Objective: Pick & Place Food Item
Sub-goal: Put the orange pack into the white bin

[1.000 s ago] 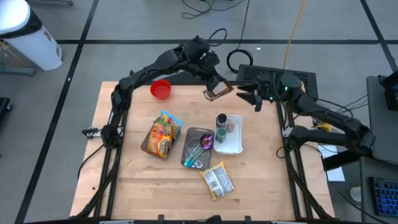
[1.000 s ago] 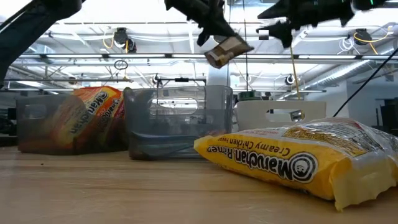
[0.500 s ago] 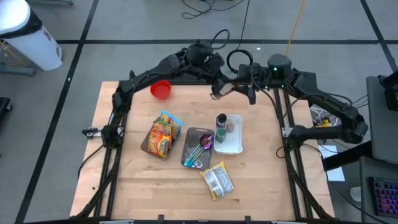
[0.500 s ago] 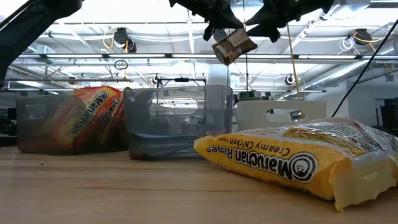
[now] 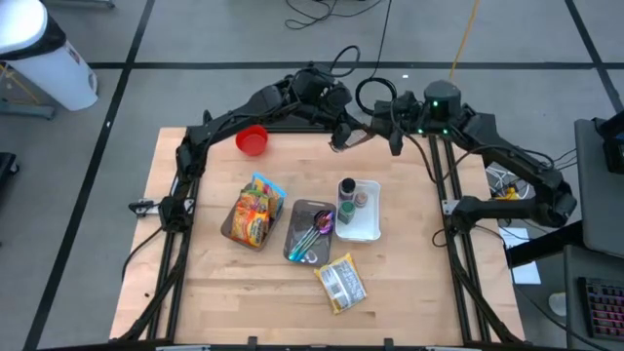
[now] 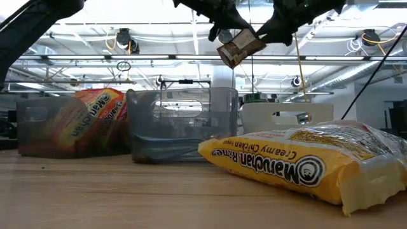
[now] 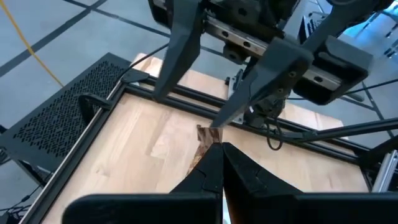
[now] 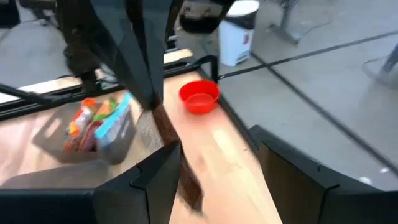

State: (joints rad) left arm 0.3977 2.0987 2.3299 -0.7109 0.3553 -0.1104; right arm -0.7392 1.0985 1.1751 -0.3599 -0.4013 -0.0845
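The left gripper is pinching a small brown packet in the air above the table's far edge, its arm reaching rightward. The right gripper is facing it, fingers spread around the packet's other end, arm stretching leftward.

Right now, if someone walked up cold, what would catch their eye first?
The two arms meeting in mid-air above the table's far edge: the left tool pinches a small brown packet, and the open right tool straddles its other end. Below, a yellow ramen pack lies near the front edge, and a red bowl sits far left.
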